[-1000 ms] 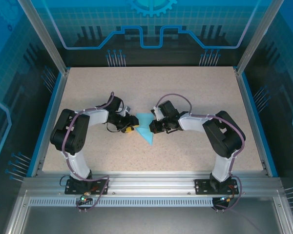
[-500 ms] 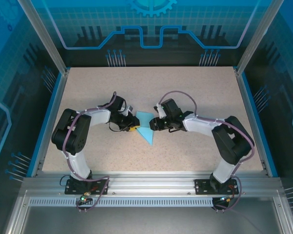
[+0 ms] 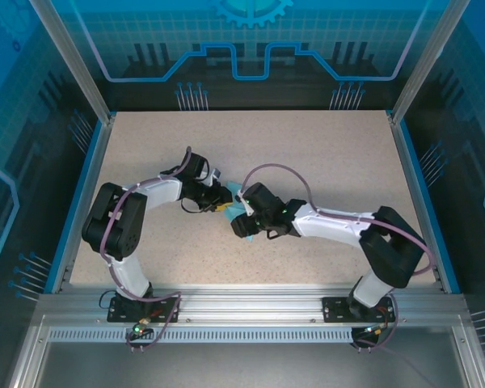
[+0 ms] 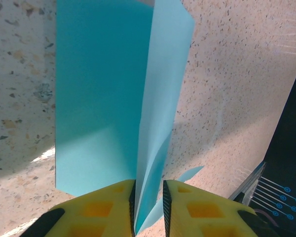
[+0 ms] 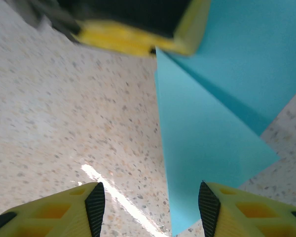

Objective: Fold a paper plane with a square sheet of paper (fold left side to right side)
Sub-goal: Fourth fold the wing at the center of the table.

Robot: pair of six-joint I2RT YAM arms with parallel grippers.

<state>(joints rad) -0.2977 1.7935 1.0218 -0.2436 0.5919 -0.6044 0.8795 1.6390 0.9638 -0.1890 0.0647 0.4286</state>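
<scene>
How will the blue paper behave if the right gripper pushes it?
Probably floppy: the paper bows where the left gripper is closing on it. Likely light enough to slide on the table, so a push may shift it instead of creasing.

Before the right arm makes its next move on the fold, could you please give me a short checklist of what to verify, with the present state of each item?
1. Left tool pinches a raised flap of the blue paper: not yet.
2. Right tool is open and holds nothing: ok.
3. The paper's lower layer lies flat on the table: ok.
4. The paper's pointed corner lies ahead of the right tool, within its opening: ok.
5. The two tools are apart, though close together over the paper: ok.
6. The flap's edge lines up with the layer beneath: cannot tell.
</scene>
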